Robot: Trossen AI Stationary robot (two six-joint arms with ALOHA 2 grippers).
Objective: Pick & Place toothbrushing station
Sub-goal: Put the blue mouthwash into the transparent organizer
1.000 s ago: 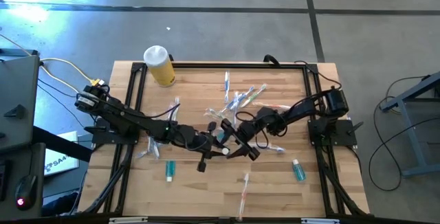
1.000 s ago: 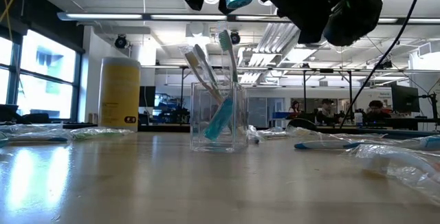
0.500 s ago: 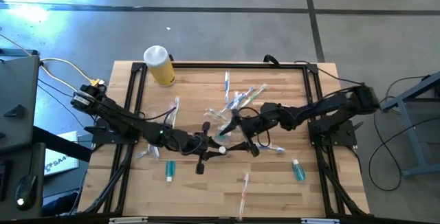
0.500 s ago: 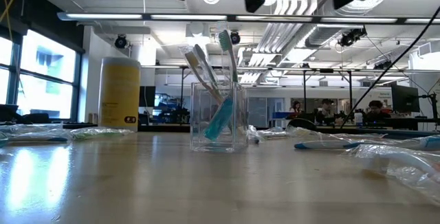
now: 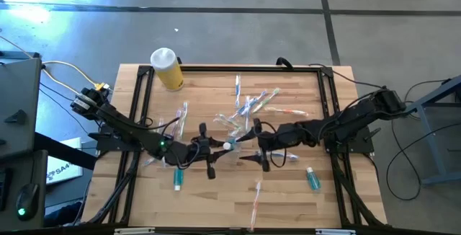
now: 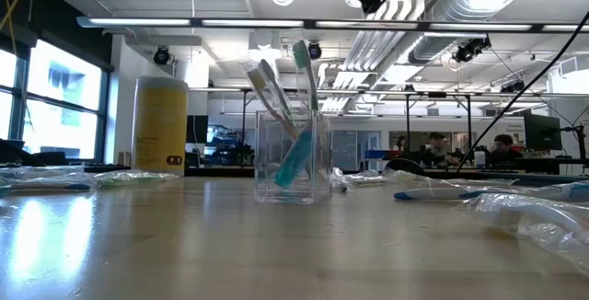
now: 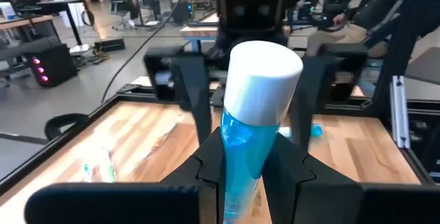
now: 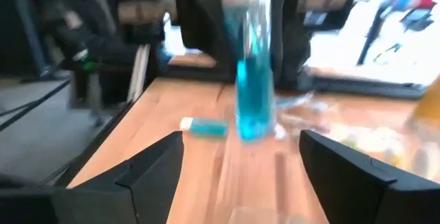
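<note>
left gripper (image 5: 220, 147) grips teal tube (image 7: 254, 124); right gripper (image 5: 253, 145) spread.

3 teal tubes (image 5: 312, 179), 1 cup (image 6: 294, 156), 1 yellow bottle (image 5: 167, 69).

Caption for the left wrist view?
Left gripper holds a teal white-capped tube upright, facing the open right gripper.

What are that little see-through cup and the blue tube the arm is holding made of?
The cup looks like clear, glossy hard plastic: the toothbrushes show through its walls. The tube in the left pincer seems translucent teal plastic with a matte white cap.
</note>
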